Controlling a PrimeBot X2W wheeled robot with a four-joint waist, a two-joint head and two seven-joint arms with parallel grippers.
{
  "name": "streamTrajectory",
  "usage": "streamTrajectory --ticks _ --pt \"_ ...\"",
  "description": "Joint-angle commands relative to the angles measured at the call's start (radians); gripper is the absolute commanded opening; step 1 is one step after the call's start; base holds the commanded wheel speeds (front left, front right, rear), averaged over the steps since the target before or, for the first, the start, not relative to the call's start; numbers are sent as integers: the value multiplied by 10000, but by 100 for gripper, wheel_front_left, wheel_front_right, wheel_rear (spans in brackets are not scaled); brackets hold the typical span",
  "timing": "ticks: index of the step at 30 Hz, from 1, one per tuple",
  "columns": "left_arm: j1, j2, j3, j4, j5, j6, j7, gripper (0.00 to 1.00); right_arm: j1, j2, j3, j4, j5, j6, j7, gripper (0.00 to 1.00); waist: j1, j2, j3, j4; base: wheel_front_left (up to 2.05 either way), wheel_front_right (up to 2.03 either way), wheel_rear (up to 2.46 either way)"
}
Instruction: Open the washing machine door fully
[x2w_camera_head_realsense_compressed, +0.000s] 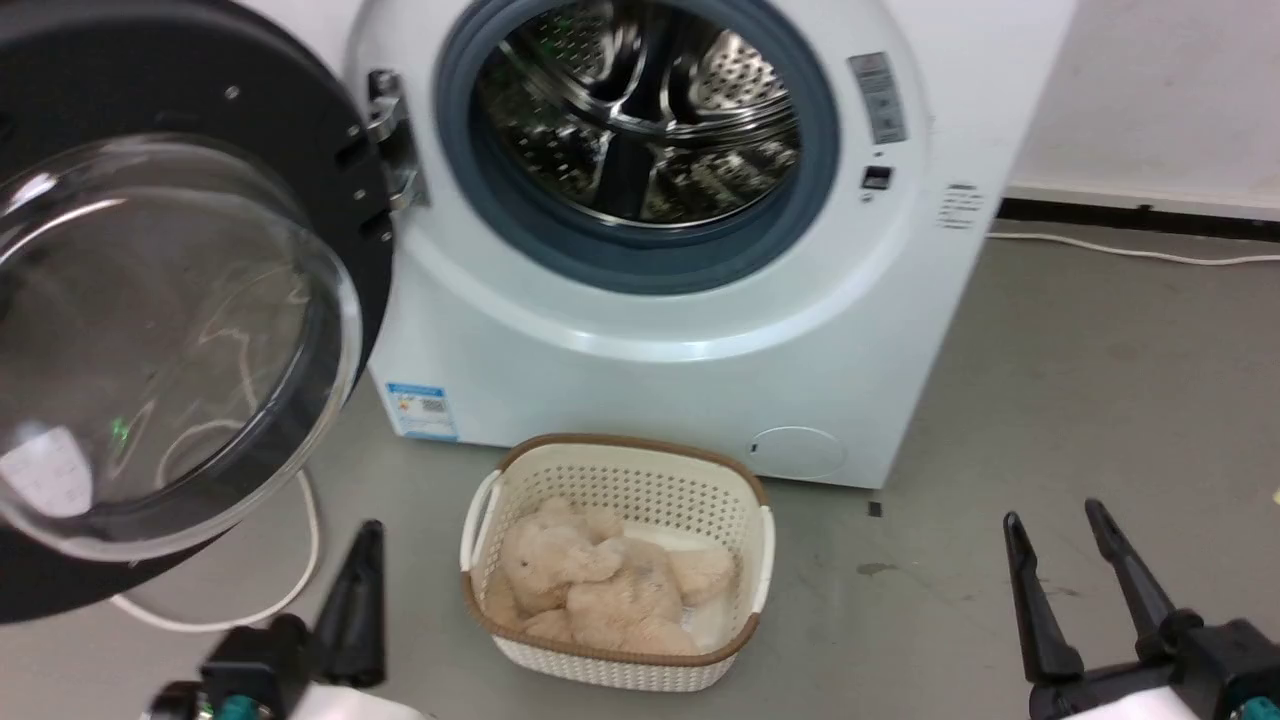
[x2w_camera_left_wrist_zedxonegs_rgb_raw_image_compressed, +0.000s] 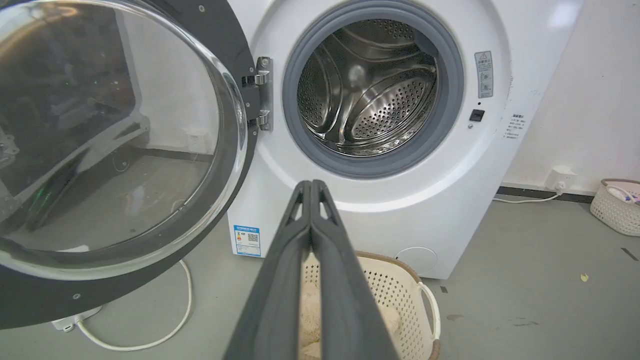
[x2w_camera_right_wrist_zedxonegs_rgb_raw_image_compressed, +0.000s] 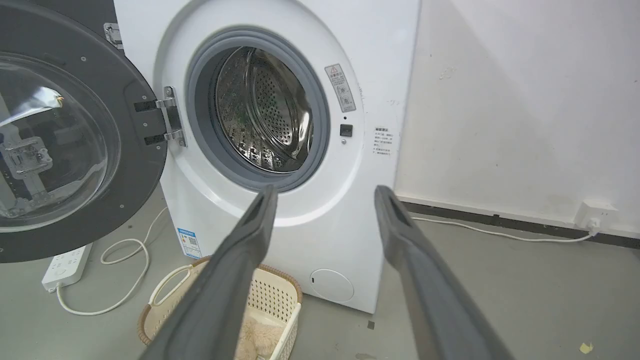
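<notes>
While the large round glossy black washing machine door (x2w_camera_head_realsense_compressed: 170, 320), with its bulging clear glass centre, stands swung wide on its hinge at the robot's left of the white front-loading machine (x2w_camera_head_realsense_compressed: 650, 380), the steel drum (x2w_camera_head_realsense_compressed: 650, 110) lies exposed. Left hand (x2w_camera_head_realsense_compressed: 368, 535): dark fingers pressed together, empty, near the door's lower edge. Right hand (x2w_camera_head_realsense_compressed: 1053, 515): fingers apart, empty, above the grey floor (x2w_camera_head_realsense_compressed: 1100, 380). A cream perforated basket (x2w_camera_head_realsense_compressed: 620, 447) holding a beige plush toy (x2w_camera_head_realsense_compressed: 600, 585) sits just before the machine.

Left claw (x2w_camera_head_realsense_compressed: 370, 530): lower left, fingers pressed together, pointing up; right claw (x2w_camera_head_realsense_compressed: 1054, 515): lower right, fingers spread wide, pointing up.
</notes>
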Motion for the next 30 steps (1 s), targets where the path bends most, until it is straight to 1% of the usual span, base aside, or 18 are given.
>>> streamTrajectory --ticks 1,2,3,5,14,19,23,24,30 --pt "140 -122 -80 72 91 75 -135 24 192 63 26 -31 -64 4 -53 100 2 0 -139 -207 0 0 0" --pt "180 -161 -134 134 217 142 -228 42 251 66 38 -39 -88 4 -58 100 2 0 -159 -260 0 0 0" --pt "211 -193 -172 186 366 242 -309 100 306 69 50 -44 -68 4 -62 100 2 0 -179 -302 0 0 0" --pt "267 -251 -266 295 585 351 -421 100 422 71 87 -48 -107 4 -72 100 2 0 -232 -371 0 0 0" --pt "451 -343 -724 793 818 289 -468 100 618 74 167 216 76 4 -122 100 2 0 -368 -597 0 0 0" --pt "437 -389 -726 881 792 390 -472 100 600 75 273 349 140 4 -151 100 2 0 -388 -605 0 0 0" --pt "376 -407 -716 1009 696 391 -429 100 604 75 381 432 112 4 -169 100 2 0 -405 -572 0 0 0" --pt "360 -405 -720 989 696 363 -431 0 501 33 372 408 106 0 -106 0 2 0 -405 -574 0 0 0" --pt "343 -435 -682 972 744 333 -392 0 471 31 362 405 93 0 -56 0 2 0 -397 -578 0 0 0"
